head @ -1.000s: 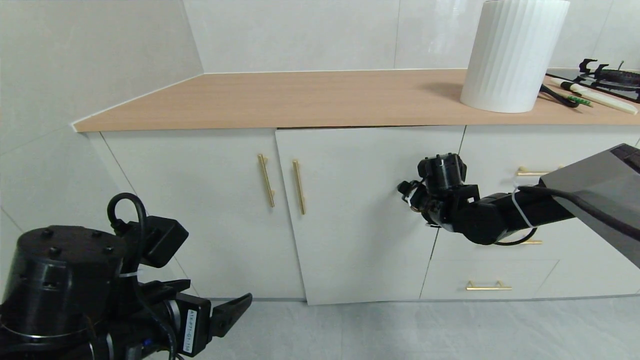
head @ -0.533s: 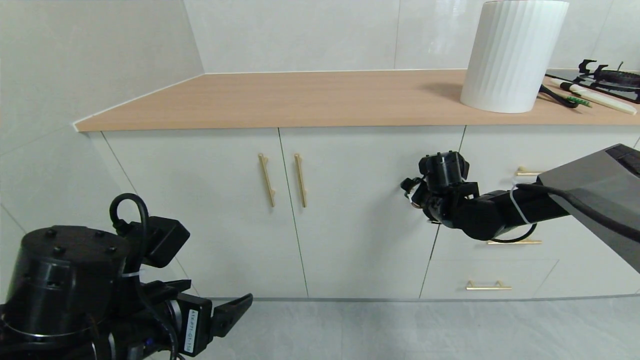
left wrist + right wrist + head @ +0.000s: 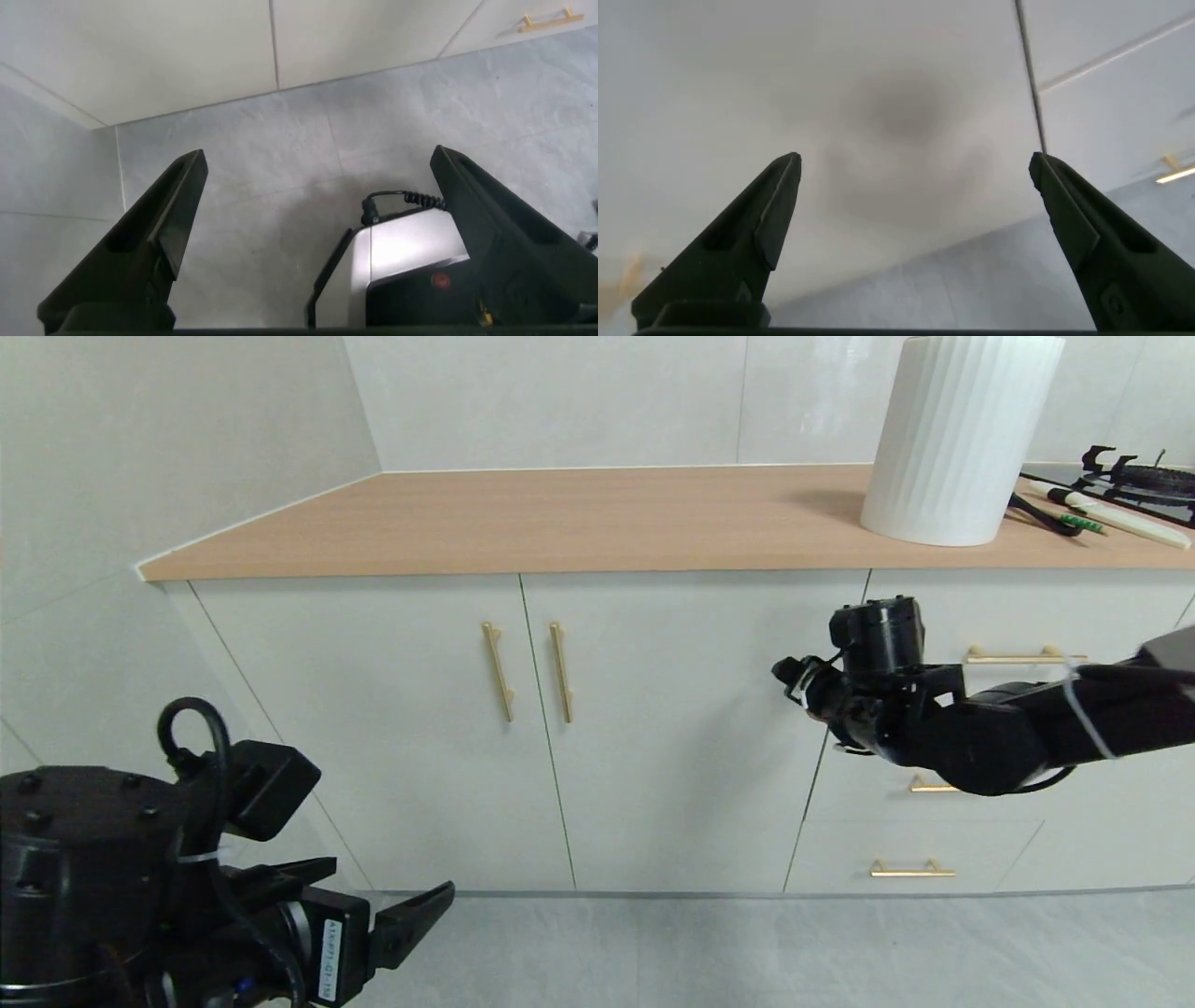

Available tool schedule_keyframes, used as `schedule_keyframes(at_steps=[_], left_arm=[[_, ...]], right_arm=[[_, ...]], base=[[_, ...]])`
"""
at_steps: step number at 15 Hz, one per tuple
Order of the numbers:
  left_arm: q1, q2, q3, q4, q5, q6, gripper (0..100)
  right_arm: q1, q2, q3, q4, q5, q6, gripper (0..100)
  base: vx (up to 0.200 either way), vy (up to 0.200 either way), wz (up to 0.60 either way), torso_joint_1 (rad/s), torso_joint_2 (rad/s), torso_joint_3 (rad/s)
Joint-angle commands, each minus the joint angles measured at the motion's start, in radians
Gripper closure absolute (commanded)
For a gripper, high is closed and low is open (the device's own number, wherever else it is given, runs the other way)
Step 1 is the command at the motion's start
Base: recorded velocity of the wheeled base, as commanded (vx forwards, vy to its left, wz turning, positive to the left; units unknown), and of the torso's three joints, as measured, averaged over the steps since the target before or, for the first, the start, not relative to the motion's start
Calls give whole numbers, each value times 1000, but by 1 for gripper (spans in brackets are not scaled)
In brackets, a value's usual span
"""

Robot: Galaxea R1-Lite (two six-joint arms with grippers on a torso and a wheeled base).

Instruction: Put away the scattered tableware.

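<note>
Both hands are open and empty: left gripper low over the floor, right gripper before the shut door. Other utensils lie on the counter beside the canister; I judge the tableware is already put away.

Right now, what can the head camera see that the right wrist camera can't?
Head view alone: the wooden countertop, the tall white ribbed container, the utensils beside it and the two gold door handles. Right wrist view alone: the fingers of the right tool, spread wide apart, seen close up. Both: the white cabinet door facing that tool, and the grey floor below.
</note>
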Motion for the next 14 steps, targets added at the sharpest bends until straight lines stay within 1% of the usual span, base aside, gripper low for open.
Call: schedule_keyframes(at_steps=[1, 2, 3, 4, 5, 6, 7, 8, 9, 10, 11, 13, 14], left_arm=[[36, -170, 67, 3, 9, 2, 0], [59, -259, 124, 3, 14, 10, 0], [90, -365, 193, 8, 14, 25, 0], [131, -478, 254, 20, 19, 42, 0], [183, -583, 274, 62, 35, 65, 0], [240, -681, 266, 137, 49, 86, 0], [266, -730, 254, 178, 49, 102, 0], [304, -828, 223, 269, 49, 142, 0], [320, -923, 191, 381, 52, 189, 0], [349, -980, 183, 447, 52, 214, 0], [398, -1027, 188, 479, 51, 238, 0], [461, -1133, 202, 509, 60, 289, 0], [473, -1126, 202, 508, 95, 284, 0]], right_arm=[[-3, -440, 312, -1, -2, -49, 0], [-30, -566, 416, -2, -9, -97, 0], [-71, -692, 508, -10, -43, -177, 0], [-103, -844, 588, -43, -58, -267, 0], [-128, -975, 656, -65, -55, -350, 0], [-154, -1100, 711, -65, -45, -427, 0], [-166, -1160, 743, -65, -34, -465, 0], [-177, -1290, 792, -60, -12, -542, 0], [-178, -1411, 821, -19, -22, -625, 0], [-197, -1492, 823, 42, -46, -677, 0], [-241, -1554, 821, 108, -86, -715, 0], [-329, -1706, 824, 200, -97, -770, 0], [-350, -1764, 831, 231, -91, -775, 0]], base=[[0, 0, 0, 0, 0, 0], [0, 0, 0, 0, 0, 0], [0, 0, 0, 0, 0, 0], [0, 0, 0, 0, 0, 0], [0, 0, 0, 0, 0, 0], [0, 0, 0, 0, 0, 0], [0, 0, 0, 0, 0, 0], [0, 0, 0, 0, 0, 0], [0, 0, 0, 0, 0, 0], [0, 0, 0, 0, 0, 0], [0, 0, 0, 0, 0, 0], [0, 0, 0, 0, 0, 0], [0, 0, 0, 0, 0, 0]])
